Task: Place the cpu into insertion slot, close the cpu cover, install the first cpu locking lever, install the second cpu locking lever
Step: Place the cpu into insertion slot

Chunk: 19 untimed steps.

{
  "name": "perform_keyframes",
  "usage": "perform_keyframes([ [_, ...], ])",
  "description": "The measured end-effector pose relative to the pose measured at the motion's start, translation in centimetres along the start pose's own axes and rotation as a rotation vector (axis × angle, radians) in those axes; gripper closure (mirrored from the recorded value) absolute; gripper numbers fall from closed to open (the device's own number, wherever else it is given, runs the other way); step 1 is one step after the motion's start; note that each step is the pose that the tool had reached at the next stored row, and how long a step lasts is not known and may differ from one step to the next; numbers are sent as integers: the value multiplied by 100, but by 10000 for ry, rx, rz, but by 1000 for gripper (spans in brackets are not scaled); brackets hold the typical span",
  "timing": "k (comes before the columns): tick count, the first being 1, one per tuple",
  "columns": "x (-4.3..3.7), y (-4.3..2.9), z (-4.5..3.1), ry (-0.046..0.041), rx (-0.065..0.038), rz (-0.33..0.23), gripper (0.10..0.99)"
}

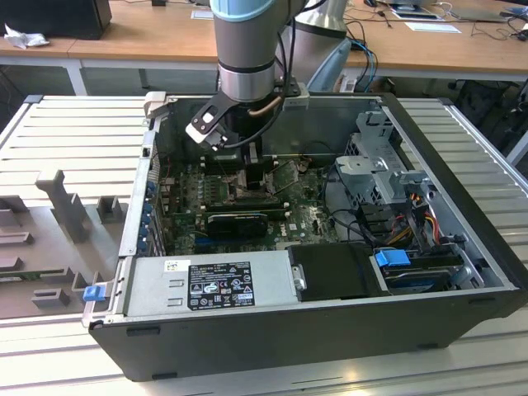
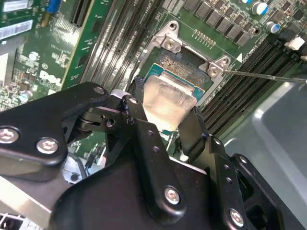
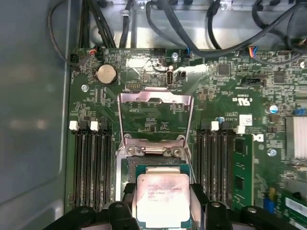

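Observation:
My gripper (image 3: 163,203) is shut on the cpu (image 3: 163,197), a pale silvery square chip pinched by its two side edges between the black fingers (image 3: 125,191). In both wrist views the cpu (image 2: 169,101) hangs directly over the insertion slot (image 2: 184,67), whose silvery rim and dark centre show just beyond the chip. Whether the chip touches the slot I cannot tell. The cpu cover (image 3: 156,97), a thin metal frame, stands swung open on its hinge past the slot. In the exterior view the gripper (image 1: 246,169) reaches down into the open computer case.
Rows of black memory slots (image 3: 88,163) flank the socket on both sides. A thin metal lever rod (image 2: 264,75) sticks out beside the slot. Cables (image 3: 192,28) run along the case wall, and a grey power supply (image 1: 206,285) and drive cage (image 1: 388,173) sit inside the case.

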<state>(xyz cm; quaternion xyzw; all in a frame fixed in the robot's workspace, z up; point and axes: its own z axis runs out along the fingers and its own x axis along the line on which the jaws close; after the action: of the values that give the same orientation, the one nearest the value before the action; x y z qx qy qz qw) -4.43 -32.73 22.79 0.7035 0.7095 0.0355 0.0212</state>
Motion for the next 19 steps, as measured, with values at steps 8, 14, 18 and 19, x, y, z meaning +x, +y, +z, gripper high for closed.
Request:
perform_keyframes([
  [8, 18, -43, 163, 1, 5, 3, 553],
  [14, 25, -33, 203, -3, 6, 40, 553],
  [18, 59, -36, 241, -5, 6, 66, 553],
  [19, 65, -36, 252, -2, 4, 65, 553],
])
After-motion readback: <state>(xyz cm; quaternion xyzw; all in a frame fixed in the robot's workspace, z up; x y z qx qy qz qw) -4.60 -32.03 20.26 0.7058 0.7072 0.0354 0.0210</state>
